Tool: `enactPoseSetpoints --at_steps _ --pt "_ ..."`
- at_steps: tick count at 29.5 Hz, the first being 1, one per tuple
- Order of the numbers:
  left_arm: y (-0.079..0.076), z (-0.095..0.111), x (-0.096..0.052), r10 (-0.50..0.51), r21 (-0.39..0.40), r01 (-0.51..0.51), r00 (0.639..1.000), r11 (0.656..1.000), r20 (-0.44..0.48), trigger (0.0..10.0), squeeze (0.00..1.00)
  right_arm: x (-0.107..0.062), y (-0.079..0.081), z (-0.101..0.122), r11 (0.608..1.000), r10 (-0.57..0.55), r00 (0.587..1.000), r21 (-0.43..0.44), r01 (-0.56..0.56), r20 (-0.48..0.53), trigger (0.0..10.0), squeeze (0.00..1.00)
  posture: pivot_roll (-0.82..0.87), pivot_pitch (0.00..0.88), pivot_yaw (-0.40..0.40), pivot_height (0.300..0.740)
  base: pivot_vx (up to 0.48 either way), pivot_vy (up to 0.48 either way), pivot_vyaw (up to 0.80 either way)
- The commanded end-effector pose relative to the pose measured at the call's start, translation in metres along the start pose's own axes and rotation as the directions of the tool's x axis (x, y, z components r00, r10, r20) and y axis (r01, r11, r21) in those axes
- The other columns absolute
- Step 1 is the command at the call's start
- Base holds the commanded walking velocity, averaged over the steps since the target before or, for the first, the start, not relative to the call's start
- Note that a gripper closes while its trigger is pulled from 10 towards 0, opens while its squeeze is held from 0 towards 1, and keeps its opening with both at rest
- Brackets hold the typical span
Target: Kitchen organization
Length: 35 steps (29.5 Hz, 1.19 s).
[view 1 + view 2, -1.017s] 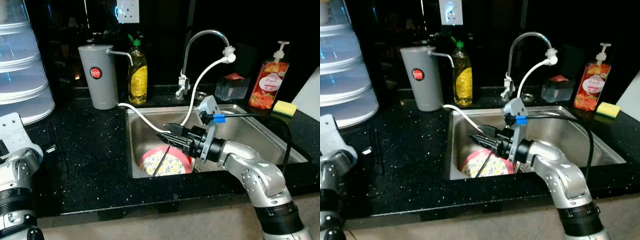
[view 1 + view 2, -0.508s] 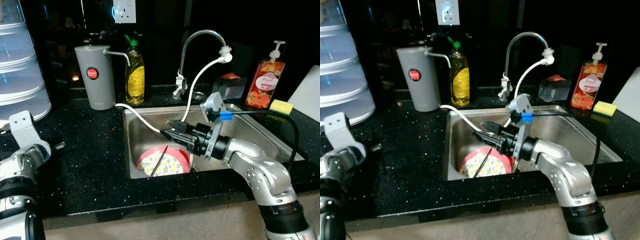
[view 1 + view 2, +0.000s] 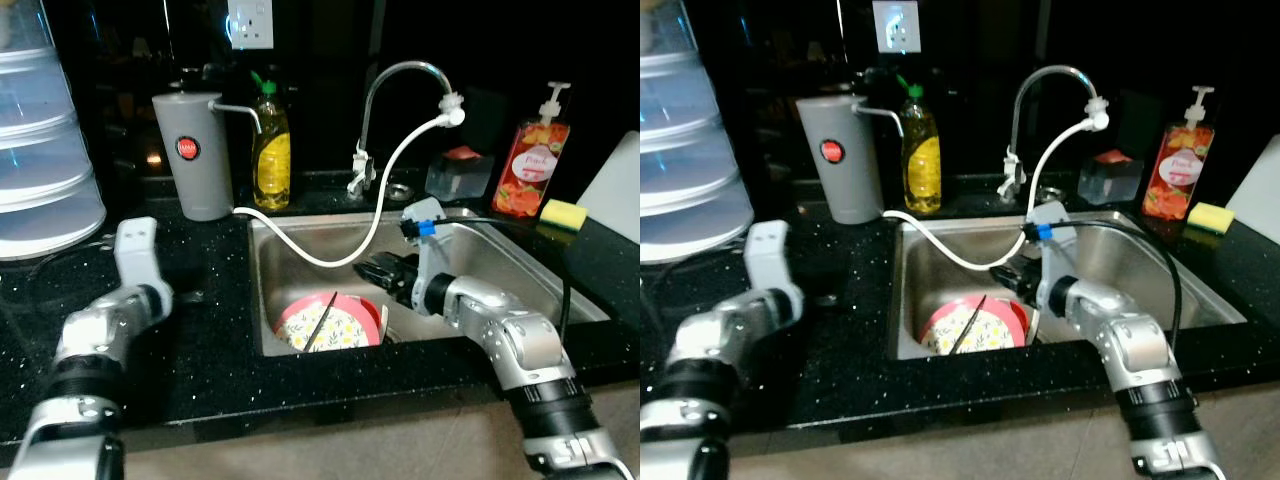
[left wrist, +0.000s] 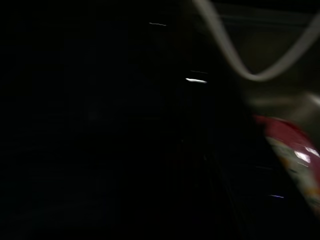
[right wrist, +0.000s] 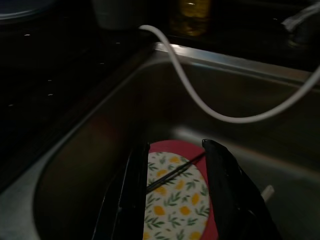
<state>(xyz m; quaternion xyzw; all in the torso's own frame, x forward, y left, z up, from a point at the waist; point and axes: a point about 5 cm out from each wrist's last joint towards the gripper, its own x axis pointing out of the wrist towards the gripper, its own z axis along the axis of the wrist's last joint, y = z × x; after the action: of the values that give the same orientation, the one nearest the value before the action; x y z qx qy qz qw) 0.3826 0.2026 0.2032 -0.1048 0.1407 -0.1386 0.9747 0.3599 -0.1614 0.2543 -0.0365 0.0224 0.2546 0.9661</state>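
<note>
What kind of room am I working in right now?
Most likely a home kitchen, at the sink. A steel sink set in a black counter holds a red patterned plate, a curved faucet stands behind it, and a dish-soap bottle stands beside the faucet.

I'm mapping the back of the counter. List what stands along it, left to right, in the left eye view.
Clear stacked container → grey jug → yellow dish-soap bottle → faucet → small clear box → red pump bottle → yellow sponge.
</note>
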Motion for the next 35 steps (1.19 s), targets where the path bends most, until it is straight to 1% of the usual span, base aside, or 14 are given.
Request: enactPoseSetpoints --at_steps 1,4,10,15,23,24,27,28,30,31,32,33,34,35 --pt "-0.017 -0.024 0.007 -0.078 -0.019 0.076 0.993 0.997 -0.092 10.0 0.00 -0.002 -0.012 0.005 0.997 -0.077 0.997 0.013 0.077 0.011 10.0 0.00 -0.05 0.042 -0.015 0.740 0.000 0.000 0.00" --pt "-0.031 -0.024 0.012 -0.132 -0.024 0.130 0.988 0.991 -0.085 10.0 0.00 -0.001 -0.019 0.007 0.991 -0.128 0.992 0.025 0.128 0.016 10.0 0.00 -0.06 0.039 -0.015 0.740 0.000 0.000 0.00" --pt "-0.050 -0.021 0.020 -0.177 -0.028 0.175 0.982 0.984 -0.067 10.0 0.00 -0.002 -0.030 0.011 0.981 -0.192 0.981 0.036 0.191 0.024 10.0 0.00 -0.06 0.036 -0.014 0.740 0.000 0.000 0.00" --pt "-0.070 -0.005 0.026 -0.257 -0.041 0.257 0.966 0.966 0.013 10.0 0.00 -0.003 -0.030 0.020 0.981 -0.188 0.979 0.054 0.185 0.076 10.0 0.00 -0.07 0.029 -0.012 0.740 0.000 0.000 0.00" --pt "-0.079 0.015 0.019 -0.344 -0.037 0.349 0.934 0.936 0.101 10.0 0.00 -0.004 -0.024 0.032 0.987 -0.156 0.975 0.065 0.147 0.157 10.0 0.00 -0.06 0.033 -0.013 0.740 0.000 0.000 0.00" --pt "-0.080 0.022 0.015 -0.357 -0.022 0.363 0.926 0.932 0.125 10.0 0.00 -0.006 -0.025 0.039 0.986 -0.161 0.965 0.082 0.147 0.208 10.0 0.00 -0.06 0.034 -0.014 0.740 0.000 0.000 0.00" --pt "-0.081 0.025 0.013 -0.359 -0.010 0.363 0.924 0.932 0.131 10.0 0.00 -0.008 -0.025 0.044 0.984 -0.170 0.953 0.091 0.151 0.250 10.0 0.00 -0.06 0.035 -0.014 0.740 0.000 0.000 0.00" --pt "-0.081 0.026 0.011 -0.356 0.004 0.358 0.927 0.934 0.122 10.0 0.00 -0.010 -0.026 0.047 0.982 -0.181 0.944 0.100 0.159 0.275 10.0 0.00 -0.06 0.035 -0.014 0.740 0.000 0.000 0.00" --pt "-0.080 0.024 0.009 -0.318 0.099 0.309 0.944 0.946 0.091 10.0 0.00 -0.012 -0.028 0.052 0.975 -0.218 0.922 0.107 0.193 0.321 10.0 0.00 -0.06 0.040 -0.014 0.740 0.000 0.000 0.00" --pt "-0.078 0.023 0.007 -0.274 0.203 0.253 0.958 0.946 0.087 10.0 0.00 -0.014 -0.029 0.054 0.968 -0.249 0.907 0.103 0.227 0.339 10.0 0.00 -0.06 0.045 -0.013 0.740 0.000 0.000 0.00" --pt "-0.078 0.024 0.006 -0.258 0.247 0.228 0.962 0.942 0.094 10.0 0.00 -0.015 -0.029 0.055 0.965 -0.261 0.901 0.108 0.238 0.347 10.0 0.00 -0.06 0.046 -0.011 0.740 0.000 0.000 0.00" --pt "-0.078 0.024 0.006 -0.258 0.247 0.228 0.962 0.942 0.094 10.0 0.00 -0.015 -0.029 0.055 0.965 -0.261 0.901 0.108 0.238 0.347 10.0 0.00 -0.06 0.046 -0.011 0.740 0.000 0.000 0.00" --pt "-0.079 0.031 0.000 -0.252 0.315 0.196 0.957 0.929 0.145 10.0 0.00 -0.016 -0.028 0.054 0.957 -0.291 0.887 0.121 0.265 0.357 10.0 0.00 -0.06 0.050 -0.009 0.740 0.000 0.000 0.00" --pt "-0.079 0.031 0.000 -0.252 0.315 0.196 0.957 0.929 0.145 10.0 0.00 -0.016 -0.028 0.054 0.957 -0.291 0.887 0.121 0.265 0.357 10.0 0.00 -0.06 0.050 -0.009 0.740 0.000 0.000 0.00"
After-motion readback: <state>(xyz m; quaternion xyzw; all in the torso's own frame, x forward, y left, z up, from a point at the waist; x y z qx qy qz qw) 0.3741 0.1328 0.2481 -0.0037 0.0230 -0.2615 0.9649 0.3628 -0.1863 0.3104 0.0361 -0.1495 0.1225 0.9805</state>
